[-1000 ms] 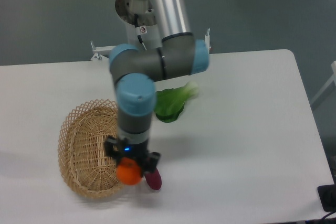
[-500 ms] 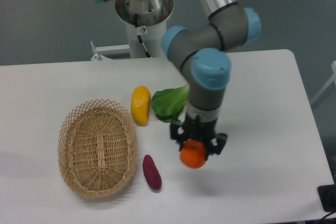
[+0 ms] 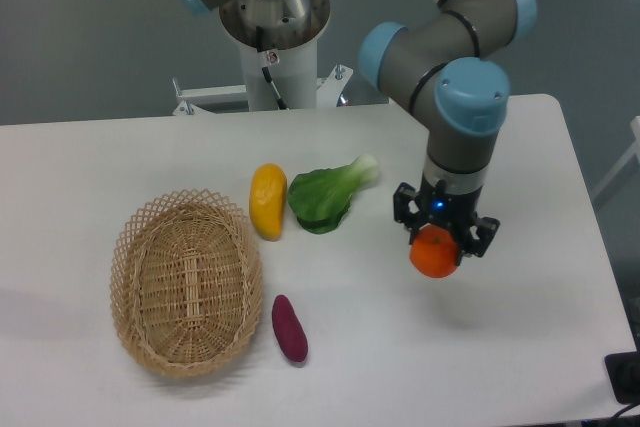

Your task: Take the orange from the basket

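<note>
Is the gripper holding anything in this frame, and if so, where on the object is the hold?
Yes. The gripper holds the orange, its fingers clamped on opposite sides of the fruit's upper half, above the table.

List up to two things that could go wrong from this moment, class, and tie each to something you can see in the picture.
1. The gripper holds the orange above the table; a round fruit gripped at its sides could slip, drop and roll away.
2. If the arm lowers it leftward, it might bump the leafy green vegetable lying nearby.
</note>
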### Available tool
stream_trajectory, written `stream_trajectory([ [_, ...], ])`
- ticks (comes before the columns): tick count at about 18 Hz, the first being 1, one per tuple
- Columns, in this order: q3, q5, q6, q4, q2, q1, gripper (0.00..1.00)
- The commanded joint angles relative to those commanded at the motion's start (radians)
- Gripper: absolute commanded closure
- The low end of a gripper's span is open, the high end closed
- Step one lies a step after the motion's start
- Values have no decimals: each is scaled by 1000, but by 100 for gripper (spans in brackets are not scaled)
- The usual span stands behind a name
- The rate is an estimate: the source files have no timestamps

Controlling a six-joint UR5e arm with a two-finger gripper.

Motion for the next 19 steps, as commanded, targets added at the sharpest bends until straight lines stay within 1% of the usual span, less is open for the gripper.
stream_trajectory([
  [2, 20, 18, 5, -8, -6, 0, 51],
  [4, 23, 43, 24, -6, -11, 0, 51],
  [6, 25, 46, 52, -12, -11, 0, 51],
  [9, 25, 60, 54, -3, -14, -2, 51],
  [19, 23, 75, 52, -5, -15, -2, 51],
])
